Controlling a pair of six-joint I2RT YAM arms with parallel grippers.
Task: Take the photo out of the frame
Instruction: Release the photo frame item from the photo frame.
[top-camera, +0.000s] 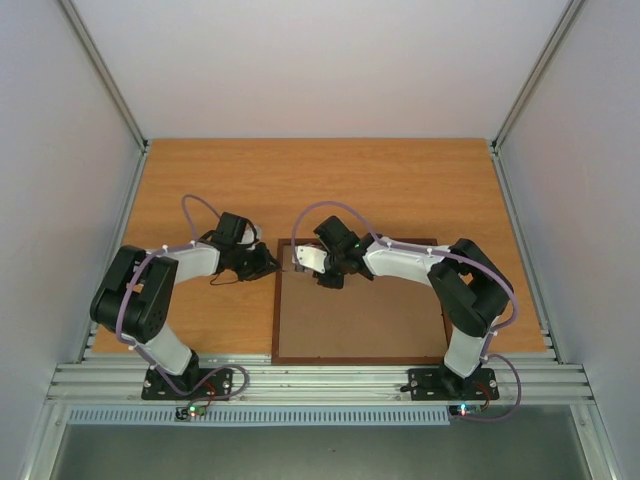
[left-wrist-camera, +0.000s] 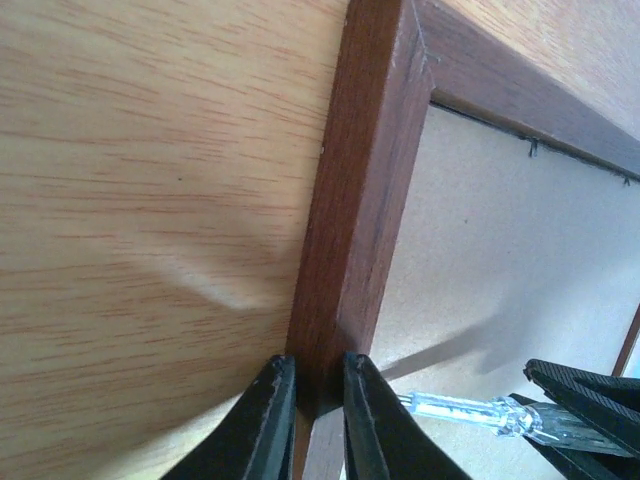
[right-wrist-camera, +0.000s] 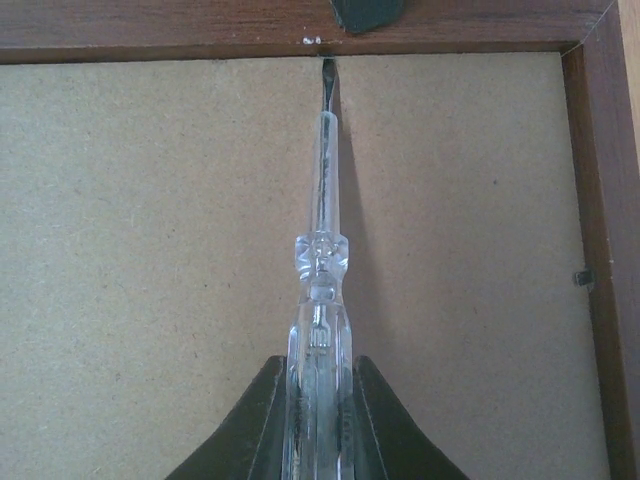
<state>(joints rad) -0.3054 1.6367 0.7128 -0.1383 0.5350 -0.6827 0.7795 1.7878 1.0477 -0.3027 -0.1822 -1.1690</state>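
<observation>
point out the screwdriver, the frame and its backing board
screwdriver (right-wrist-camera: 320, 255): right wrist view, clear collar mid-shaft
frame (left-wrist-camera: 360, 180): left wrist view, its reddish-brown side rail
backing board (right-wrist-camera: 150, 260): right wrist view, bare middle area

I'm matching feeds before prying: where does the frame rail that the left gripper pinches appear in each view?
Top external: the frame rail is the frame's left side, running away from the arm bases.
Left wrist: the frame rail rises from bottom centre, pinched by the left gripper.
Right wrist: the frame rail is the horizontal strip along the top, with the screwdriver tip at its inner edge.
Shared landmark: the brown backing board.
</observation>
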